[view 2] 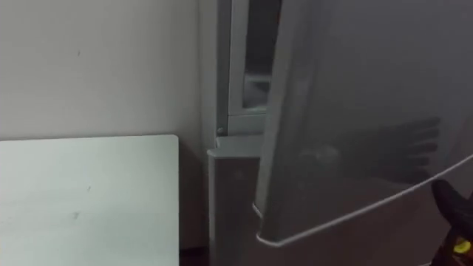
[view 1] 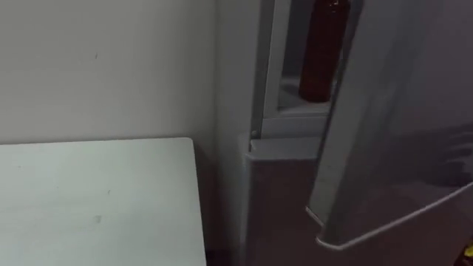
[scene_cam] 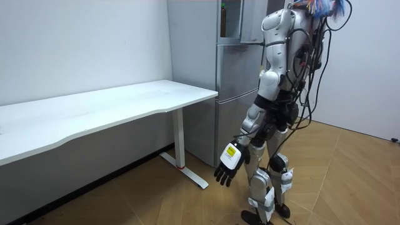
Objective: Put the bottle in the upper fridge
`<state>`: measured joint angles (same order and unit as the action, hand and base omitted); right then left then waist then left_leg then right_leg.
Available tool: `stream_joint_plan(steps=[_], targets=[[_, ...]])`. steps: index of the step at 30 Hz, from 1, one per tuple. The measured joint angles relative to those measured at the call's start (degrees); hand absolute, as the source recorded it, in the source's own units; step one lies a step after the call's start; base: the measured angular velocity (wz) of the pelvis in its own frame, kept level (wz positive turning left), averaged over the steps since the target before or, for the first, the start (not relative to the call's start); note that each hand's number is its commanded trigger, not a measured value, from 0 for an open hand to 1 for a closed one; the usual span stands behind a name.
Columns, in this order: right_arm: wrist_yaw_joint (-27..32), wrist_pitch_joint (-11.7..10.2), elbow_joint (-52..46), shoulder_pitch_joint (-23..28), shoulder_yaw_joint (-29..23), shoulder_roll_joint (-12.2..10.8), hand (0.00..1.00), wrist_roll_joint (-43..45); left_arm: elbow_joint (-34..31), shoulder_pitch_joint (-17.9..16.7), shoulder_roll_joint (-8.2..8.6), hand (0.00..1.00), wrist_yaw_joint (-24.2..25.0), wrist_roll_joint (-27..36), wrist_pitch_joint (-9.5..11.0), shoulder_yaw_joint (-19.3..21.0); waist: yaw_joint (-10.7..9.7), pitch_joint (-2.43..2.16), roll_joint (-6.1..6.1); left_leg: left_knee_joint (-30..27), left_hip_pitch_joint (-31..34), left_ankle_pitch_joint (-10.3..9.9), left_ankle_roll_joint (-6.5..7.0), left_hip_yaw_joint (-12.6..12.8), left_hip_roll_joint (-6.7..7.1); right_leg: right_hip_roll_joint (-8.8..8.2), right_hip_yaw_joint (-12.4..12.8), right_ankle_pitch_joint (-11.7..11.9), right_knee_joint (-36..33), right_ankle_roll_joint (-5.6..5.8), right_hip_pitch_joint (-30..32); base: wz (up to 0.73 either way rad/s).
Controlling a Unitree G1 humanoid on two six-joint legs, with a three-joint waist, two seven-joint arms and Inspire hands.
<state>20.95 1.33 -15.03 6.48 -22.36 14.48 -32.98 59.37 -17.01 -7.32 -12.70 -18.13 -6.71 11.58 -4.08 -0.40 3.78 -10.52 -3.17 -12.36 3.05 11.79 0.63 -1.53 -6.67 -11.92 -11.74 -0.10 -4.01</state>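
bottle (view 1: 323,52): upright in upper fridge (view 1: 264,74)
left hand (scene_cam: 228,164): hangs low, fingers loose, well apart from it
right hand (view 2: 452,210): by door (view 2: 347,111), can't tell

one bottle (view 1: 323,52), one fridge (view 1: 282,203), one table (view 1: 96,199)

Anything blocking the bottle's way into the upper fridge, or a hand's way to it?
The dark red bottle already stands in the upper fridge. Between it and the right hand is the partly open upper door; the left hand hangs low.
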Motion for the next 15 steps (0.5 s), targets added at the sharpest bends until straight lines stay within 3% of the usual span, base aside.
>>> stream_joint_plan(steps=[6,15], targets=[[-1.6,0.1,0.0,-3.3,4.7,0.0,0.0,2.6,-0.3,-0.2,-0.36,0.0,0.6,0.0,-0.4,-1.7,0.3,0.31,-0.75,-0.2,0.2,0.0,0.0,-0.1,0.01,0.01,0.0,0.0,-0.1,-0.01,-0.2,0.0],[-4.4,1.3,0.0,-6.3,9.0,0.0,0.0,8.2,-0.3,-0.3,-0.24,0.0,1.0,-0.1,-0.5,-5.1,1.4,0.28,-1.14,-0.7,0.5,0.0,0.02,-1.1,0.02,-0.17,-1.8,0.2,0.0,-0.01,-0.7,0.05]])
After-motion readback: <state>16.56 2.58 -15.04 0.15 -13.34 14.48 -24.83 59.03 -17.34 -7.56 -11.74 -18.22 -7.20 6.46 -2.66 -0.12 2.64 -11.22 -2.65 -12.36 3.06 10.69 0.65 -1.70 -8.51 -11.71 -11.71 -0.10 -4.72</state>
